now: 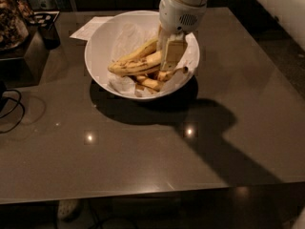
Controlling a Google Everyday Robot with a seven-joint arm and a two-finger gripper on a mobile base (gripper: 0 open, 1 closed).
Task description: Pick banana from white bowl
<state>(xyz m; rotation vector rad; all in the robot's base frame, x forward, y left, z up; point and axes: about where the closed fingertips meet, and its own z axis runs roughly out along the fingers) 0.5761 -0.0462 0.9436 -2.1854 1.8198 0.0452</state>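
end effector [170, 61] down in the white bowl [97, 51], pinched on the banana [136, 64]

Upper middle of the frame, right half of the bowl, fingers narrowed around the right end of the long speckled banana, looks like a proper hold. Runs left from the fingers across the bowl's middle, lying over a few other bananas [150, 83] on the crumpled paper lining [125, 35]. Bowl sat on the dark glossy worktop [143, 161], upper centre. Flat paper sheet [88, 28] poking out behind the bowl's upper left rim, dark box [47, 30] further left.
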